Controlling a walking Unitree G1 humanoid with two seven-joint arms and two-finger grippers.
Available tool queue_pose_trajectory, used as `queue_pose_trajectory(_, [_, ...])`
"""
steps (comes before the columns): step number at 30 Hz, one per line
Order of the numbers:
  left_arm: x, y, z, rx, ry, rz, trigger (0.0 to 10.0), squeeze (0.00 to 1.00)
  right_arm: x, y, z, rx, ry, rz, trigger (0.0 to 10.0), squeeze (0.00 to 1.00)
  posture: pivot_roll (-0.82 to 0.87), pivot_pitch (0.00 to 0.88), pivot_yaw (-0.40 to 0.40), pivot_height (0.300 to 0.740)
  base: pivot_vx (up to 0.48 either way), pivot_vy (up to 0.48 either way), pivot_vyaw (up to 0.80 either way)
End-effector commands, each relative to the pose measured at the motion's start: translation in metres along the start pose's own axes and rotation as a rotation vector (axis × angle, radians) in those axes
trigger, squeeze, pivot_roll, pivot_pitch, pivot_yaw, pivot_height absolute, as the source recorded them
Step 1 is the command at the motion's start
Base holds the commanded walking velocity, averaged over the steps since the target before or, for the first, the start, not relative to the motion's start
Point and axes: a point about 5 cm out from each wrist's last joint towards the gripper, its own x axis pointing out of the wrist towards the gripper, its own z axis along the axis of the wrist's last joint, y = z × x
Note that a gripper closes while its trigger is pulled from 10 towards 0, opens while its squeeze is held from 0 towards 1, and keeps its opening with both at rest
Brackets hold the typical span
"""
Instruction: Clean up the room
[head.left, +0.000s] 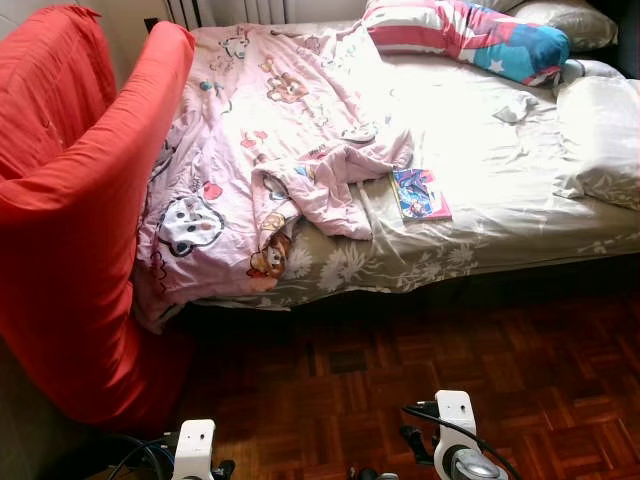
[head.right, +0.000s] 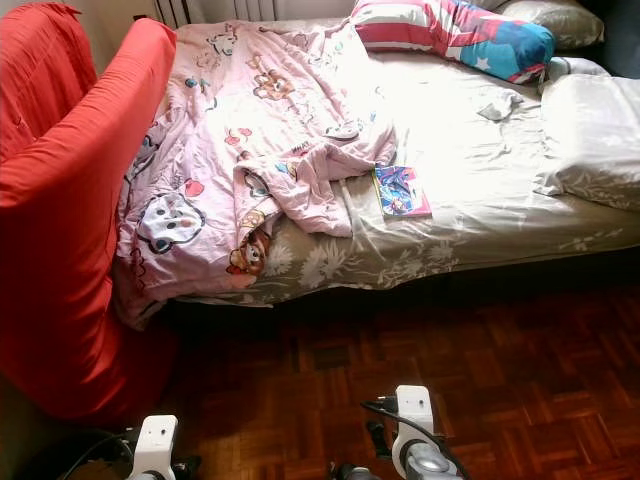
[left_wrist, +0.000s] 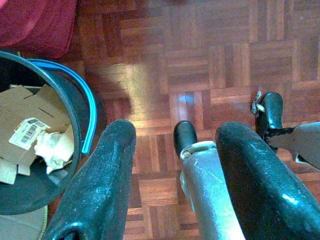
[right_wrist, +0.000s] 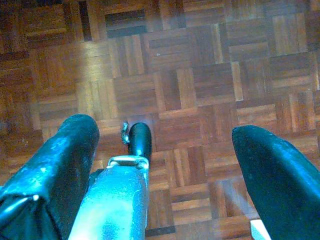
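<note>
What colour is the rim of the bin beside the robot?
Dark grey, on a dark bin holding cardboard; clearest in the left wrist view.

1. Strong daylight from the far side washes out the pale bed sheet (head.left: 480, 130).
2. Deep shadow lies under the bed; the parquet floor (head.left: 420, 380) stays dim.
3. Head views sharp.
4. Wrist views show glossy floor glare.

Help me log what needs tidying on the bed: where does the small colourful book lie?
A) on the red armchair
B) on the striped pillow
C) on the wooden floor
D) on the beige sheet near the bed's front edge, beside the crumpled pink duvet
D: the book lies flat on the beige sheet near the front edge, just right of the bunched pink duvet.
</note>
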Motion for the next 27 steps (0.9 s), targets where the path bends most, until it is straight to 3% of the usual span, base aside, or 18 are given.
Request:
queue_pose_trajectory(1, [-0.0015, 0.001, -0.0083, -0.017, 0.027, 0.002, 10.0, 0.0, -0.001, -0.0027, -0.0066, 0.014, 0.013, -0.007, 10.0, 0.0, -0.08, 0.17, 0.019, 0.74, 0.0, 0.0, 0.0])
queue_pose_trajectory(9, [-0.0017, 0.0007, -0.0089, -0.01, 0.028, -0.002, 10.0, 0.0, -0.0012, -0.0026, -0.0073, 0.01, 0.012, -0.005, 10.0, 0.0, -0.08, 0.161, 0.019, 0.74, 0.0, 0.0, 0.0])
queue_pose_trajectory(27, [-0.0014, -0.0021, -0.0082, 0.001, 0.024, -0.015, 10.0, 0.0, -0.0014, -0.0013, -0.0087, 0.02, 0.007, -0.004, 10.0, 0.0, -0.09, 0.139, 0.025, 0.74, 0.331, 0.0, -0.05])
